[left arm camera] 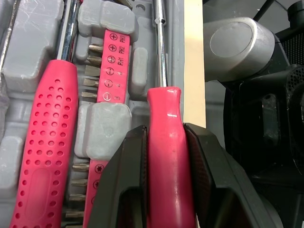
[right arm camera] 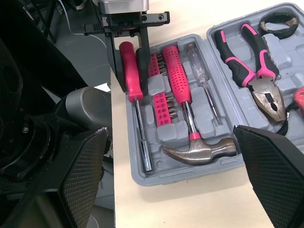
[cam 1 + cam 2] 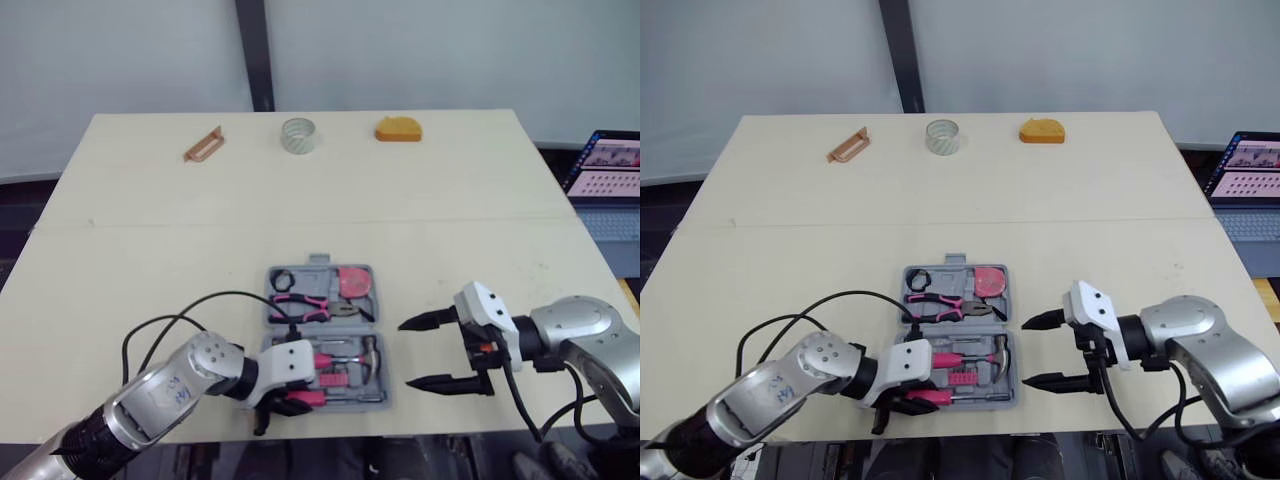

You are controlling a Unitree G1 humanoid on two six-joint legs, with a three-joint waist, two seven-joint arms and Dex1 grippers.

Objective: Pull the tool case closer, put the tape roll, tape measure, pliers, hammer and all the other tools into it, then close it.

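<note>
Grasping the pink screwdriver (image 2: 127,71) in my left gripper (image 1: 166,137) at the open tool case's (image 2: 190,173) near edge; right gripper (image 3: 405,354) spread wide just right of it; tape roll (image 3: 298,135) far across the table (image 3: 150,250).

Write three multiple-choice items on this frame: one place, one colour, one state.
1. Where on the table is the tape roll?
A. near edge, by the robot
B. far edge
C. near right corner

2. What colour is the hammer handle?
A. green
B. yellow
C. pink

3. What is the left claw doing?
A. shut on the screwdriver
B. hanging open above the table
C. shut on the pliers

Answers:
1 B: the roll stands at the far edge, well apart from the tool case.
2 C: the dotted pink grip lies in the case's near half.
3 A: both black fingers press the sides of the pink handle, which lies in the case.
</note>
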